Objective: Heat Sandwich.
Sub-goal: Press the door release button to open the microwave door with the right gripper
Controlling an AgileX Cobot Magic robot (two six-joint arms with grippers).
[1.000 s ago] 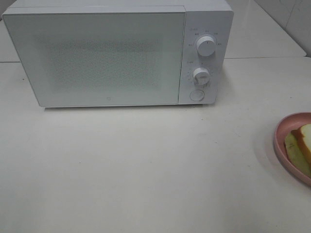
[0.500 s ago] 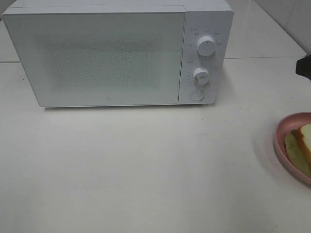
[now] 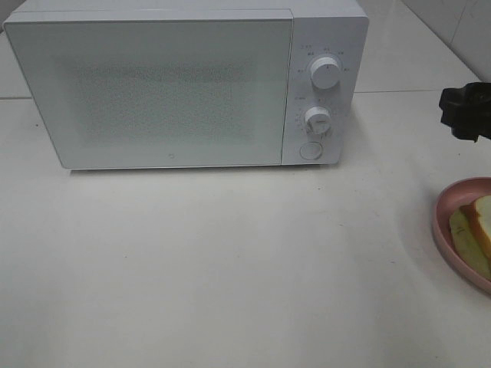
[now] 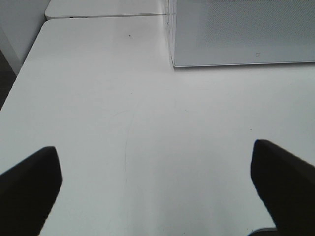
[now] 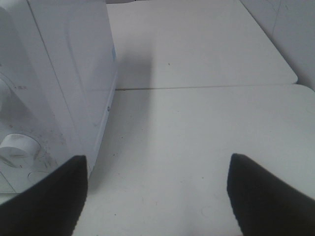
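Observation:
The sandwich (image 3: 476, 230), pale bread with an orange-brown crust and yellow-green filling, lies on a round pink plate (image 3: 443, 222) cut off by the right edge of the exterior high view. The white microwave (image 3: 184, 84) stands at the back with its door shut. A black part of my right arm (image 3: 466, 111) shows at the right edge, behind the plate. My right gripper (image 5: 157, 196) is open over bare table beside the microwave's right side (image 5: 69, 73). My left gripper (image 4: 157, 191) is open wide over bare table near the microwave's front left corner (image 4: 173, 63).
The microwave has two white knobs (image 3: 325, 73) (image 3: 317, 118) and a round button (image 3: 310, 150) on its right panel. A seam (image 5: 197, 87) joins two white tables. The table's left edge (image 4: 24, 64) drops off in the left wrist view.
My right arm has come into the exterior high view from the right edge and moved further left. The sandwich, plate and microwave have not moved.

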